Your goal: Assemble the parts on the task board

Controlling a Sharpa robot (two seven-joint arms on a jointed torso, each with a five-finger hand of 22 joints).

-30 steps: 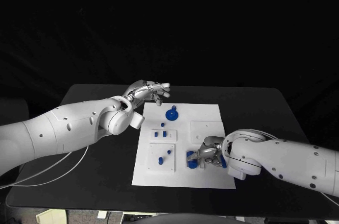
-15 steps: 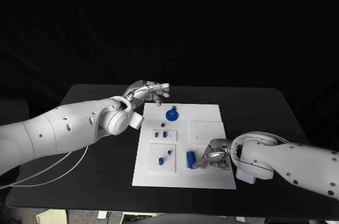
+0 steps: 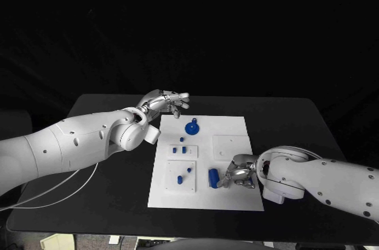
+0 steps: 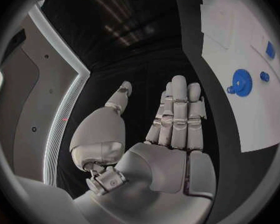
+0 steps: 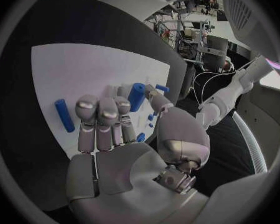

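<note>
Fingers of the right hand (image 3: 239, 174) lie nearly together over the near right part of the task board (image 3: 237, 201), just beside a blue cylinder (image 3: 213, 177) lying flat on the white surface; whether they pinch anything the head view does not settle; the right wrist view shows the right hand's fingers (image 5: 99, 117) stretched side by side with the thumb set apart, and a blue cylinder (image 5: 137, 96) just past the fingertips, seemingly against them, though I cannot tell if it is held or merely touched. A second ago this hand sat over the blue piece with more blue showing around its fingers; since then the arm has drawn slightly toward the right, and the cylinder now lies exposed on the board; I judge this to be a release or a re-grip, so that part is probably not yet seated.

Left hand (image 3: 167, 103) has stayed at the far left corner of the board, fingers extended and holding nothing; the left wrist view confirms a flat, empty palm (image 4: 171, 129).

From the wrist views comes what the head camera lacks: the right one shows a second, slimmer blue bar (image 5: 64, 115) lying apart on the board; the left one shows the round blue disc (image 4: 241, 81) with a small blue peg (image 4: 264, 76) beside it, seen from overhead as the disc (image 3: 192, 128) at the far end of the board.
</note>
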